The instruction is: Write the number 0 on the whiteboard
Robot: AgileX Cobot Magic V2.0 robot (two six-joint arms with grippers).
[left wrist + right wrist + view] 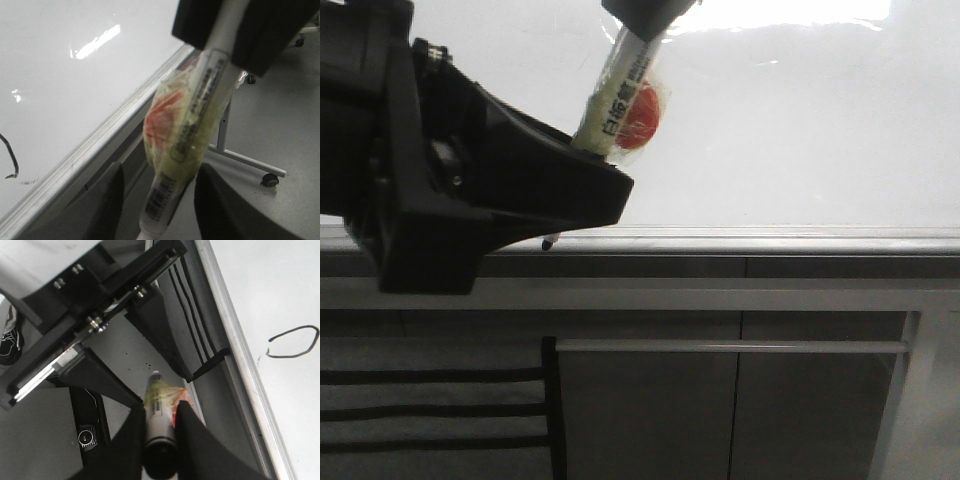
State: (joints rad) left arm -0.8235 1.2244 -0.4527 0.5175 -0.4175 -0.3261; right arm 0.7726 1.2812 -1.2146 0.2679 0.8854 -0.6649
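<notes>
My right gripper (160, 410) is shut on the top end of a white marker (157, 397), which is wrapped in yellowish film with a red patch. In the front view it (645, 12) holds the marker (615, 95) slanted, the dark tip low by the whiteboard's grey edge strip (770, 240). My left gripper (160, 210) is open; its fingers (107, 200) flank the marker's lower part (200, 115) with gaps on both sides. The number 0 (292, 356) is a thin black oval on the whiteboard (280, 285). Only a piece of its stroke (10, 155) shows in the left wrist view.
Grey floor tiles and a long bar of the stand show under the whiteboard (800, 130). Black slats (430, 410) stand at lower left. A wheeled stand leg (250, 162) lies on the grey floor.
</notes>
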